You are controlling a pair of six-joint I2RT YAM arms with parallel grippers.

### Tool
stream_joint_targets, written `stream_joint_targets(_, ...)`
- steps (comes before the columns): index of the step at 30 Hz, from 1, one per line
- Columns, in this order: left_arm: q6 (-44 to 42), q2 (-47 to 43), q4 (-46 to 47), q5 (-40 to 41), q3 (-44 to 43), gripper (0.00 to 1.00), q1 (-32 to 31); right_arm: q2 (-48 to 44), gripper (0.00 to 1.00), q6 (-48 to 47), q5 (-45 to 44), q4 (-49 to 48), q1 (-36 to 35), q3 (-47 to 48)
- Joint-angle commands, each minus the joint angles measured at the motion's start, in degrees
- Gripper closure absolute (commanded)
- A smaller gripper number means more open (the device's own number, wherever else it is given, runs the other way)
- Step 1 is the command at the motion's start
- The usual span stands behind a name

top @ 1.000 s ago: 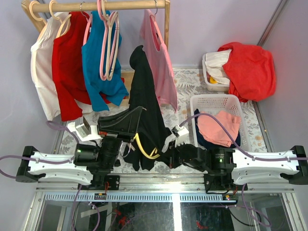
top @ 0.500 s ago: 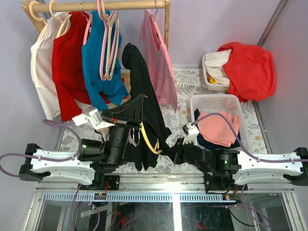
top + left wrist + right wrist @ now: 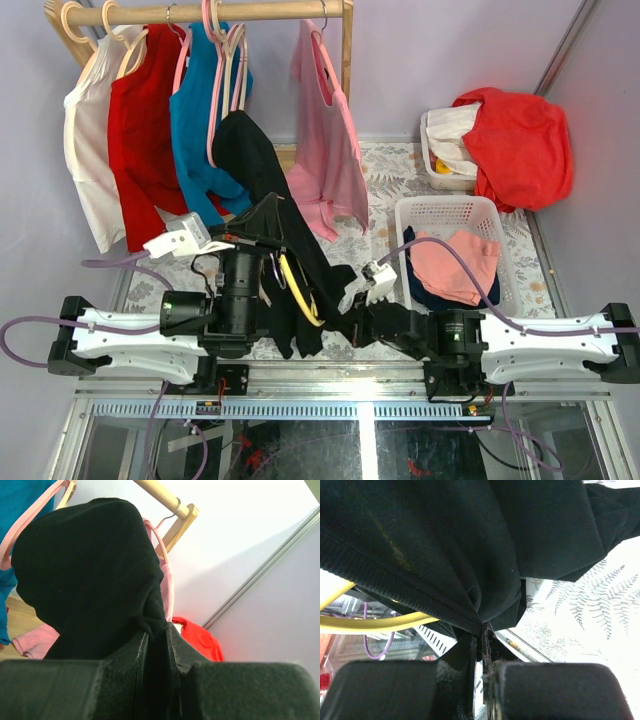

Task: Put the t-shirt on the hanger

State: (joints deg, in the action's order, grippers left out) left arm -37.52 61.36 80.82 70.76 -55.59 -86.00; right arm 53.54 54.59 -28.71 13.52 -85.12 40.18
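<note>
The black t-shirt hangs in a long drape between my two grippers, its top bunched in front of the teal shirt on the rack. My left gripper points up and is shut on the shirt's upper part; in the left wrist view the cloth is pinched in the left gripper. The yellow hanger sits inside the lower folds. My right gripper is shut on the shirt's lower edge; the right wrist view shows the right gripper holding ribbed cloth, with the hanger to its left.
A wooden rack at the back holds white, red, teal and pink shirts and empty pink hangers. A white basket with pink cloth stands at the right. A bin under red cloth stands behind it.
My left gripper has swung the top of the black t-shirt to the left and slightly down, toward the teal shirt. The right gripper has kept its hold and barely shifted.
</note>
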Motion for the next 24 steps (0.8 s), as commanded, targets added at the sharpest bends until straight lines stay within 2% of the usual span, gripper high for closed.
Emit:
stream_joint_targets(1,-4.7,-0.9,10.2,-6.4,-5.1,1.00,2.1,5.0,1.00,-6.4,9.1,9.7,-0.6,-1.6)
stream_joint_targets(12,-1.7,-0.6,10.6,-11.6,-3.0,1.00,3.6,13.5,1.00,-13.8,23.2,2.7,-1.0,7.7)
stream_joint_targets(16,2.7,-3.2,10.5,-12.3,-0.4,1.00,4.3,14.5,1.00,-13.6,28.0,0.4,-1.0,8.0)
stream_joint_targets(24,11.2,-5.7,1.6,-12.8,-4.6,1.00,4.3,21.2,1.00,-10.2,16.2,7.9,-1.0,7.0)
